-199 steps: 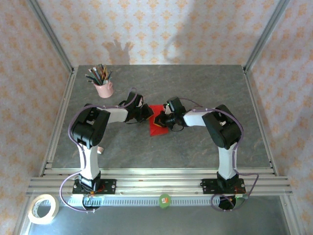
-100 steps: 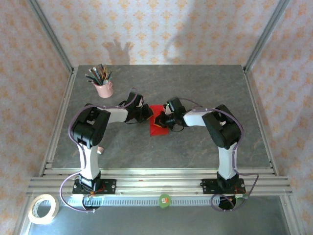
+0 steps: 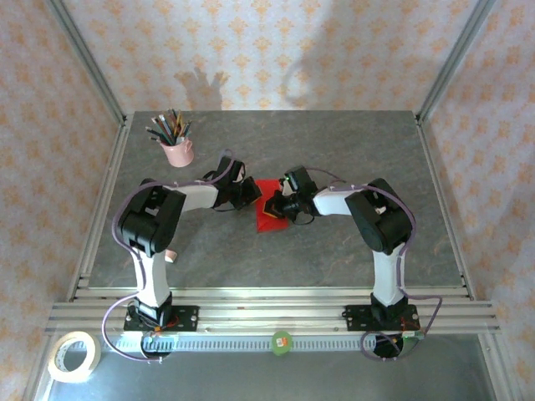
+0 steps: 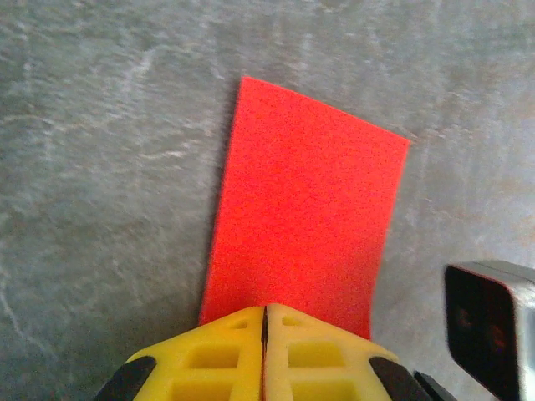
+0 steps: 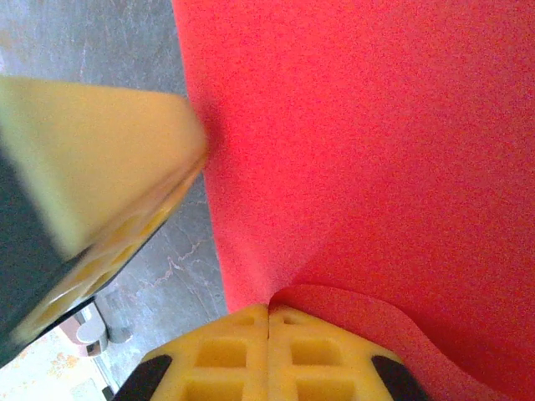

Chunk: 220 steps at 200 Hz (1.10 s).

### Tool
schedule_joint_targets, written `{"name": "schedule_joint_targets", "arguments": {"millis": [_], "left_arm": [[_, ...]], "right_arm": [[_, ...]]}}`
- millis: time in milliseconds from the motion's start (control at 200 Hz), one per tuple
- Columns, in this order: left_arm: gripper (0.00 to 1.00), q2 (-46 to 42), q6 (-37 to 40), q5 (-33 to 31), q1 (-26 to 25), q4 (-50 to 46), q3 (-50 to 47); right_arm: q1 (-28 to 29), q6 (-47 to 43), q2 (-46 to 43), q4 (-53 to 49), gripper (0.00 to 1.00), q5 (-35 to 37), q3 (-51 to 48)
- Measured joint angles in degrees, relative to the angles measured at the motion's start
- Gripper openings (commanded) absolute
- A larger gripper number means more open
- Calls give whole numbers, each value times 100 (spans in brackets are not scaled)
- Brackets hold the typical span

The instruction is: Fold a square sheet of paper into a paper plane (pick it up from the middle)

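Right claw (image 4: 264,313) pinching paper sheet (image 4: 305,217) | long axis away from claw

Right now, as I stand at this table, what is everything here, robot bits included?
table: one, grey, stone-look, inside a metal frame.
paper: one sheet, bright red, at the table's middle, between the grippers.
cup: one, pink, far left of the table.
pens: several, dark, standing in the cup.
tape roll: one, whitish, near left corner, below the table edge.
small disc: one, green, on the front rail.
left gripper: one, yellow fingers, slightly open at the paper's edge.
right gripper: one, yellow fingers, shut, pinching a raised ridge of paper.
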Motion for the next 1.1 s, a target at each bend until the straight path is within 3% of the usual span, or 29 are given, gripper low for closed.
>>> {"name": "schedule_joint_targets", "arguments": {"millis": [105, 385, 601, 766, 926, 1101], "left_arm": [[11, -232, 2, -22, -26, -26, 0], [11, -476, 2, -273, -26, -120, -262], [11, -796, -13, -592, 0, -219, -538], [8, -946, 2, -640, 11, -216, -566], [0, -955, 120, -634, -109, -240, -566], [0, -938, 256, -560, -304, -282, -564]], "right_arm": [[0, 0, 0, -13, 7, 13, 7], [22, -17, 0, -44, 30, -11, 133], [24, -26, 0, -33, 36, -59, 179], [26, -72, 0, -55, 32, -50, 188], [26, -229, 0, -173, 14, 92, 188], [26, -302, 9, -330, 10, 256, 192]]}}
